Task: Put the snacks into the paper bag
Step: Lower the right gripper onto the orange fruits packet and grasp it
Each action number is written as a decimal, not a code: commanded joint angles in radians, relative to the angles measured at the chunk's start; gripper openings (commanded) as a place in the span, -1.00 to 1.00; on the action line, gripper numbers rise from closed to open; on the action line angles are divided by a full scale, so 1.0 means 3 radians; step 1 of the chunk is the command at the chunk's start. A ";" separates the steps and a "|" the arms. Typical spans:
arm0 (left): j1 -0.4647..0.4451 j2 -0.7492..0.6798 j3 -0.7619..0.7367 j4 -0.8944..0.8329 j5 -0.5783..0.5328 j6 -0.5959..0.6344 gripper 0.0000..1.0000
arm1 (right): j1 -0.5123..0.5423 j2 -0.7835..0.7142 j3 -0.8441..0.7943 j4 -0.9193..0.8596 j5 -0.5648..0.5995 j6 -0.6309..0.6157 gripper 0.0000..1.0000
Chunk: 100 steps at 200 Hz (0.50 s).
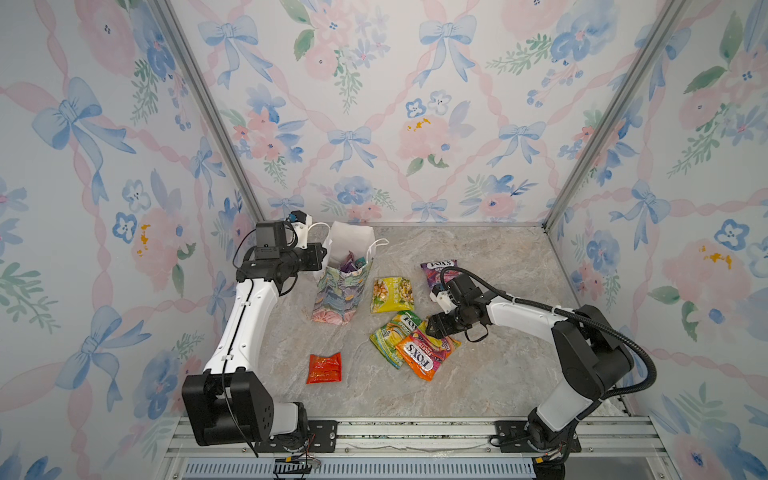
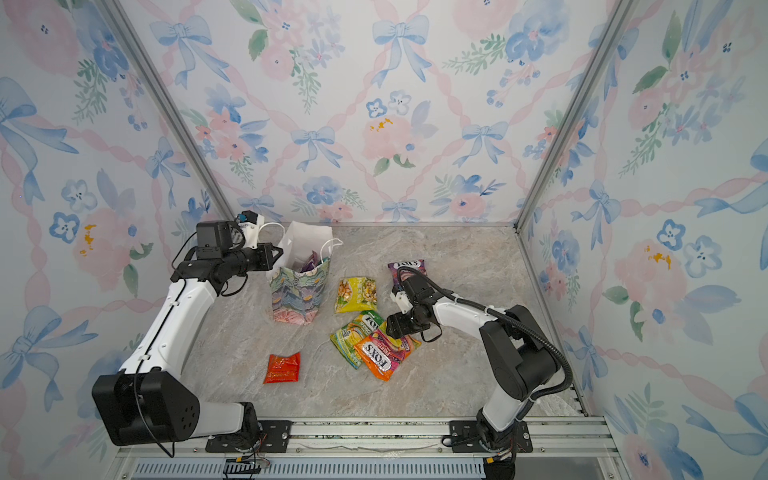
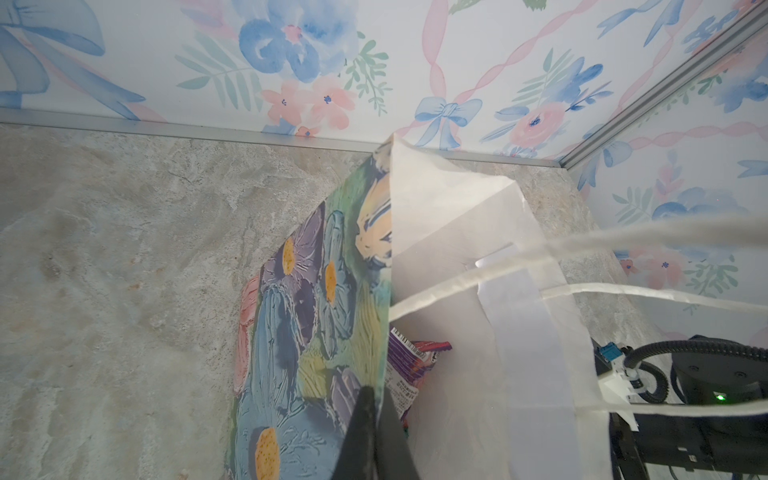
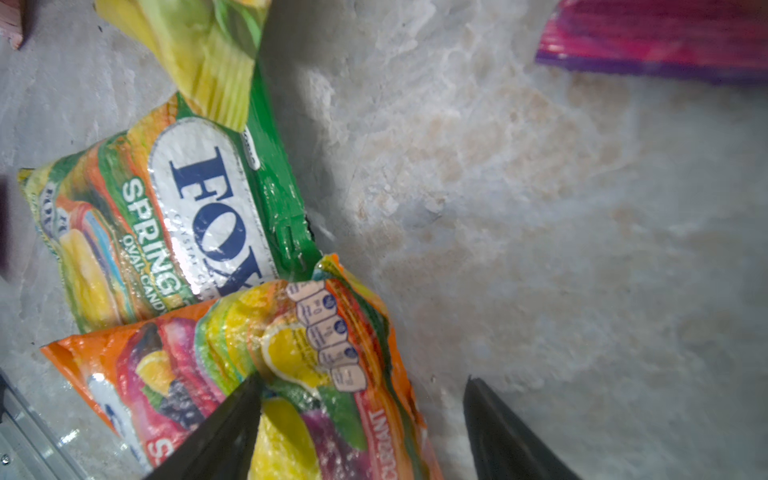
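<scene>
Paper, flower-printed outside and white within: the paper bag (image 1: 343, 291) stood upright at the left rear of the stone-patterned table (image 1: 478, 374), mouth open, with a few packets (image 1: 351, 264) showing inside. I had the left gripper (image 3: 374, 405) pinched tight on the bag's side wall near the rim — in my judgement a steadying hold, to present the mouth spread. The right gripper (image 4: 361, 379) hung with jaws wide, one finger above the orange packet (image 1: 424, 353), the other over bare table, nothing held. That packet overlapped the green packet (image 1: 392, 336). The yellow packet (image 1: 392, 294) lapped over the green packet's corner; the purple packet (image 1: 436, 270) and red packet (image 1: 324, 368) lay separately — all awaiting pickup.
</scene>
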 commanded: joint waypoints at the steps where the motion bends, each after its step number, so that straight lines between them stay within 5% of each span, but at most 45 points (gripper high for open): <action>1: 0.0015 -0.0014 -0.0059 -0.0058 -0.0009 0.0022 -1.00 | 0.0068 -0.0020 -0.0135 0.0061 -0.0057 0.0082 0.52; 100: 0.0020 -0.0031 -0.0057 -0.0060 0.0007 0.0022 -1.00 | 0.0078 -0.0191 -0.0261 0.0319 0.0041 0.0242 -0.62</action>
